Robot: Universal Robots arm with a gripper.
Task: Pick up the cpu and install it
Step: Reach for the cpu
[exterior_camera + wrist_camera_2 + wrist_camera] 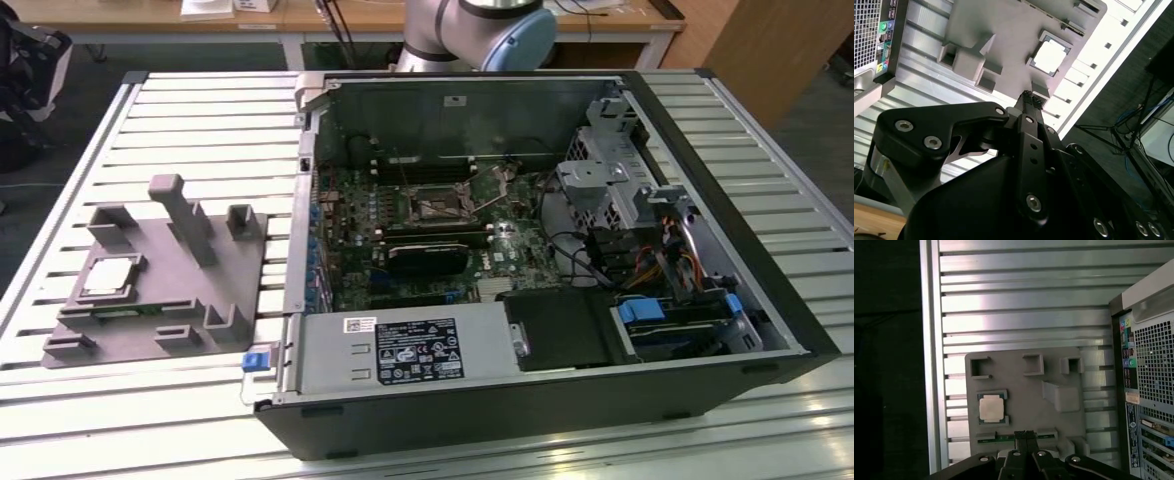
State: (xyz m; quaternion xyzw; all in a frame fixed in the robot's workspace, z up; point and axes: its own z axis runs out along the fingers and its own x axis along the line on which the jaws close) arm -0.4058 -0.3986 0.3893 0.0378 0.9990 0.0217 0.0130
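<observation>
The cpu [111,275] is a small silver-grey square lying flat in a recess of the grey studded tray [154,330], at the exterior view's left on the slatted table. Both wrist views look down on the cpu [1049,56] [991,407] from well above. My gripper [1026,434] hangs high over the tray's edge, a short way from the cpu, with its black fingertips [1026,96] pressed together and nothing between them. The motherboard's metal-framed socket [434,205] sits inside the open computer case [747,300].
The open case takes up the middle and right of the slatted aluminium table [200,120]. Inside it are a power supply [400,350], drive cages [601,190] and cables. The tray [1064,352] has raised blocks. The arm's base [481,30] stands behind the case.
</observation>
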